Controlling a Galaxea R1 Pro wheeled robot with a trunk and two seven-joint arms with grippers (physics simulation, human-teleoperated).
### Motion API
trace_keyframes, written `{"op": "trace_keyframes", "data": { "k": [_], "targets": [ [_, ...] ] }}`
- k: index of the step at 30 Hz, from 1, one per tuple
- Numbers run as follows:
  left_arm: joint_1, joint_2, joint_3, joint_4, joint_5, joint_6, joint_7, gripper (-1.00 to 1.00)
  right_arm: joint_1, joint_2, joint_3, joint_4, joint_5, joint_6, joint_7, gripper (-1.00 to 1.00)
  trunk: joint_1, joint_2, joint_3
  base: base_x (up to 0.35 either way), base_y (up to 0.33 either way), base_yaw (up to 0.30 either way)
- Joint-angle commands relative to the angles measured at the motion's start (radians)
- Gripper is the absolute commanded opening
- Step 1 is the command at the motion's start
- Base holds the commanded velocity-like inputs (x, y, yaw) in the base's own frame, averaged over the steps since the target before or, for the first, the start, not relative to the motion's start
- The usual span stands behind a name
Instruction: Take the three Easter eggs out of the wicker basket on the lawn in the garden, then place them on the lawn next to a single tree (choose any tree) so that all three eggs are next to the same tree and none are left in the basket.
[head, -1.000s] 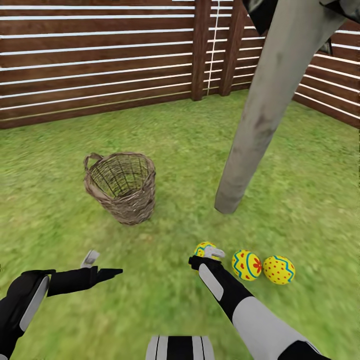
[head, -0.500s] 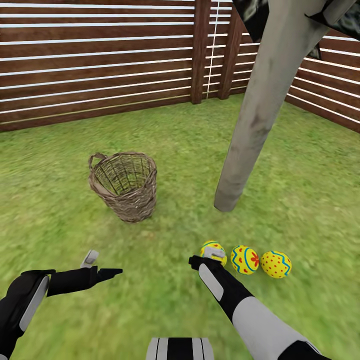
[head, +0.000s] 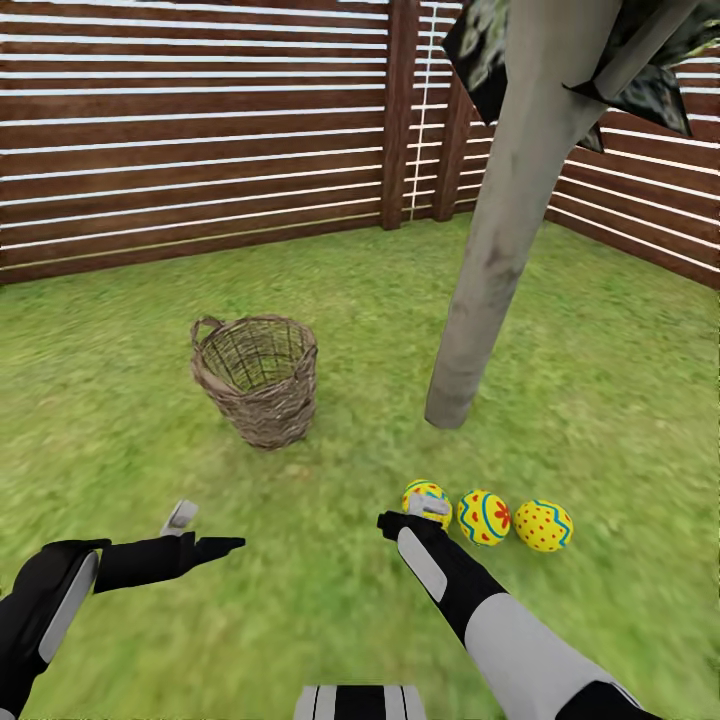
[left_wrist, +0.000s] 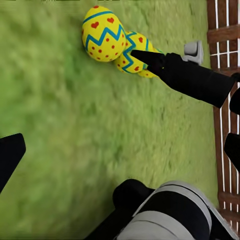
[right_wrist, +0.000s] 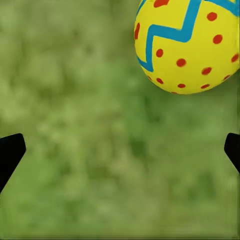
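Three yellow Easter eggs lie in a row on the lawn, just in front of the tree with its grey trunk: one, a second and a third. My right gripper hovers open right beside the nearest egg, holding nothing. My left gripper is open over bare grass, to the left. The wicker basket stands upright left of the trunk, and no egg shows inside it. From the left wrist the eggs lie beyond the right gripper's fingers.
The brown slatted fence closes the garden behind the basket and runs along the right behind the tree. Dark foliage hangs at the top of the trunk. Open grass lies between the basket and my arms.
The whole picture has shifted, so the camera has moved: basket, trunk and eggs look a little farther off. Both arms hold the same pose, and the eggs lie still.
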Motion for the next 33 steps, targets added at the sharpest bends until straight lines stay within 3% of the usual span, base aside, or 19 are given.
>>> {"op": "trace_keyframes", "data": {
  "k": [1,12,25,33],
  "targets": [
    [0.0,0.0,0.0,0.0,0.0,0.005,-0.003,1.0,-0.001,0.0,0.003,-0.001,-0.004,0.004,-0.007,1.0,-0.001,0.0,0.003,-0.057,0.0,0.0],
    [0.0,-0.001,-0.001,0.0,-0.005,0.003,0.009,1.0,-0.001,0.0,0.004,-0.001,-0.007,0.012,-0.006,1.0,-0.006,0.003,0.046,-0.267,0.0,0.0],
    [-0.002,-0.001,-0.001,0.0,-0.006,0.003,0.011,1.0,-0.001,0.0,0.002,-0.007,-0.007,0.007,0.004,1.0,-0.012,0.006,0.096,-0.017,0.0,0.0],
    [-0.002,-0.001,-0.001,0.0,-0.005,0.003,0.01,1.0,-0.001,0.0,0.004,-0.007,-0.007,0.007,0.004,1.0,-0.015,0.007,0.127,-0.168,0.0,0.0]
  ]
}}
